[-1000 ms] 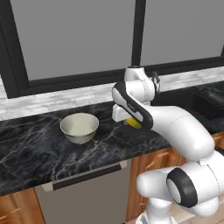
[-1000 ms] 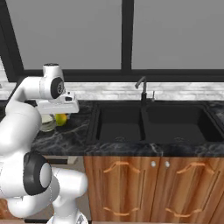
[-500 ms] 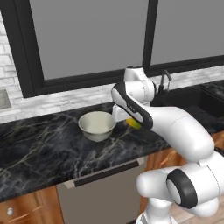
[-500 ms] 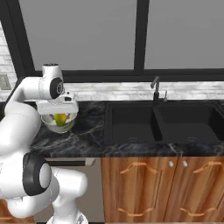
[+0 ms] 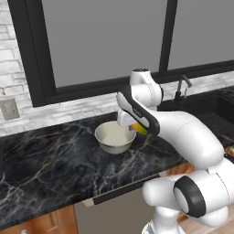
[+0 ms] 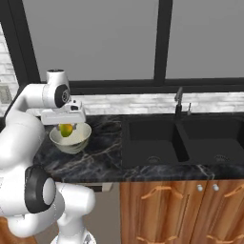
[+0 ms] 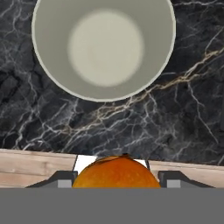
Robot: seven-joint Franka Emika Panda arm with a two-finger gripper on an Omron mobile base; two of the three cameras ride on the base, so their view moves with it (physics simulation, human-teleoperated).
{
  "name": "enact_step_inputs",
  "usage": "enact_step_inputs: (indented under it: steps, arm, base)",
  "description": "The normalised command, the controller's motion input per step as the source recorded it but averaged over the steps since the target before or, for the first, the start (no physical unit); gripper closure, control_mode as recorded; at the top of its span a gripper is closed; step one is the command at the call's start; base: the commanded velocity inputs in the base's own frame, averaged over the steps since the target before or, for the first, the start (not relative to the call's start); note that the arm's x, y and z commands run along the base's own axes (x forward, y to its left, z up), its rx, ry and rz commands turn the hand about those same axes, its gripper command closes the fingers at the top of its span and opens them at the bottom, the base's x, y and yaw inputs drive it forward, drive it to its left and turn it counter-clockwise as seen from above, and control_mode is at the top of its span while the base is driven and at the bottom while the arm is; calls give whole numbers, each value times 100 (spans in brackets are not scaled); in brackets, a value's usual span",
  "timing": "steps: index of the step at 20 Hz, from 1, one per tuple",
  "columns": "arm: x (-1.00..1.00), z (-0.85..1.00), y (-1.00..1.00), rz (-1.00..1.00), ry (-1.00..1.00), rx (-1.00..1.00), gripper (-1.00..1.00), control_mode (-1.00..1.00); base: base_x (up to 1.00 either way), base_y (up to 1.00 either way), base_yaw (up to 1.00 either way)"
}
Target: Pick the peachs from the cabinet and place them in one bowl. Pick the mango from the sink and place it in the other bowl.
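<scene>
My gripper (image 5: 136, 126) is shut on the mango (image 5: 140, 129), a small yellow-green fruit that hangs just above the counter. The pale whitish-green bowl (image 5: 114, 137) stands empty on the black marble counter, with the mango at its right rim in the left base view. In the right base view the mango (image 6: 66, 129) hangs in front of the pale bowl (image 6: 71, 140) under the gripper (image 6: 66, 126). In the hand view the mango (image 7: 116, 173) shows orange between my gripper's (image 7: 116, 178) tips, and the pale bowl (image 7: 104, 46) lies ahead. The black double sink (image 6: 164, 141) lies to the right.
A thin dark faucet (image 6: 178, 99) stands behind the sink. A dark-framed window (image 5: 105, 41) and a white brick wall rise behind the counter (image 5: 41, 155). Wooden cabinet doors (image 6: 162, 209) run below the counter edge. A wall outlet (image 5: 9, 109) sits at the left.
Both base views have shifted, so the base has driven left along the counter. The pale bowl now sits right at the gripper, which still holds the mango.
</scene>
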Motion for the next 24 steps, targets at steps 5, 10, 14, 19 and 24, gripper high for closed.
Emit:
enact_step_inputs:
  steps: [5, 10, 14, 19, 24]
  arm:
    - [0, 0, 0, 0, 0, 0, 100, 100]
    - [0, 0, 0, 0, 0, 0, 100, 100]
    - [0, 0, 0, 0, 0, 0, 100, 100]
    - [0, 0, 0, 0, 0, 0, 100, 100]
    - [9, 0, 0, 0, 0, 0, 100, -100]
  base:
    - [22, 33, -1]
    - [11, 16, 0]
    - [0, 0, 0]
    - [0, 0, 0]
    - [0, 0, 0]
